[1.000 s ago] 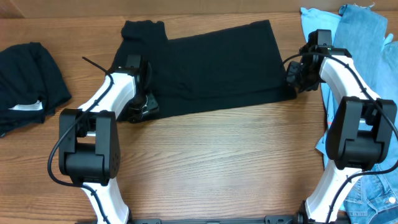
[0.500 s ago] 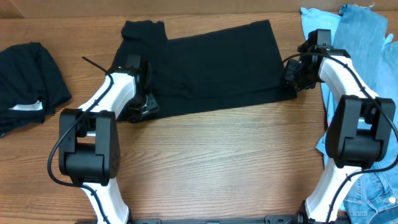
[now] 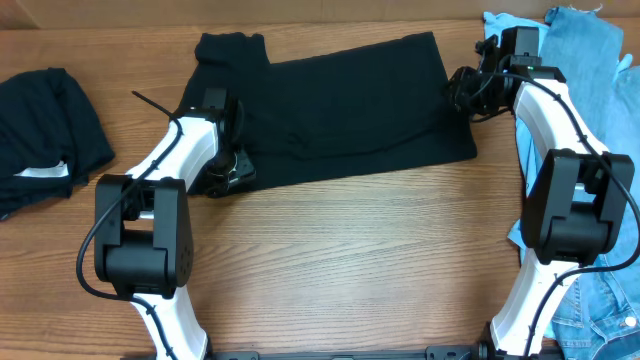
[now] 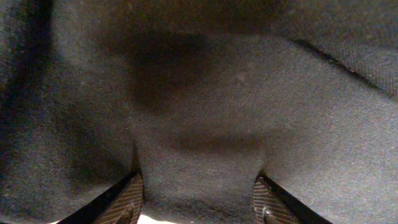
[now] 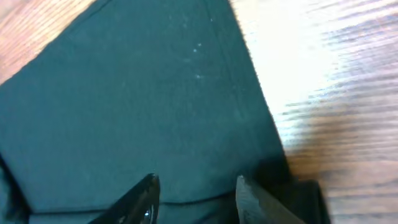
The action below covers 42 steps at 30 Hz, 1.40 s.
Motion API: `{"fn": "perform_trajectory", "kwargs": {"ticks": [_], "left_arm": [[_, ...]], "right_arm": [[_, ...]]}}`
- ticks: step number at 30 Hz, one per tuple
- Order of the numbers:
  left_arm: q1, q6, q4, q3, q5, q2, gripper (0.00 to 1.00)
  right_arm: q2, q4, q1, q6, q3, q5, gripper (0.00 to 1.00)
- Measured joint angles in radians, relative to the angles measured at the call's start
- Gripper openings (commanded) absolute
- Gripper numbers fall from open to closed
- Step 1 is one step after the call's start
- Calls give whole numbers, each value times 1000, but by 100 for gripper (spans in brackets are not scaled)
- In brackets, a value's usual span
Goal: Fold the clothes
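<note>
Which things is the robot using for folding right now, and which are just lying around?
In the job now: plain black short-sleeved T-shirt spread in the middle; left gripper and right gripper at its two ends.

Lying about, waiting their turn: crumpled black garment with a white label, far left; light-blue garment and denim-blue garment, far right.

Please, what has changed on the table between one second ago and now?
The right claw moved along the right edge of the plain black short-sleeved T-shirt, from its near corner toward the far side. Its fingers now stand apart over the fabric. The left claw and the T-shirt itself stayed put.
</note>
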Motion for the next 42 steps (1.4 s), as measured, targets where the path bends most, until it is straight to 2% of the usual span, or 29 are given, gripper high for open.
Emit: {"fn": "perform_trajectory", "kwargs": {"ticks": [9, 14, 18, 19, 21, 22, 23, 24, 28, 36, 42], "left_arm": [[0, 3, -15, 0, -15, 0, 61], [0, 3, -27, 0, -22, 0, 61], [0, 3, -28, 0, -23, 0, 61], [0, 3, -29, 0, -23, 0, 62], [0, 3, -32, 0, -23, 0, 61], [0, 3, -34, 0, -24, 0, 61], [0, 3, -37, 0, -26, 0, 61], [0, 3, -42, 0, -26, 0, 59], [0, 5, -72, 0, -36, 0, 51], [10, 19, -135, -6, -105, 0, 53], [122, 30, -171, -54, -69, -18, 55]], "right_arm": [[0, -299, -26, -5, 2, 226, 48], [2, -177, -25, -19, -76, 240, 48], [3, -156, -25, -29, -113, 241, 47], [3, -153, -25, -29, -116, 241, 44], [-5, -138, -25, -34, -137, 246, 22], [-13, -128, -25, -37, -156, 247, 16], [-19, -127, -25, -32, -171, 251, 5], [-30, -122, -26, -35, -190, 245, 4], [-37, -143, -26, -35, -202, 225, 4], [-48, -386, -26, -35, -203, 229, 6], [-41, -598, -22, -21, -227, 248, 13]]}}
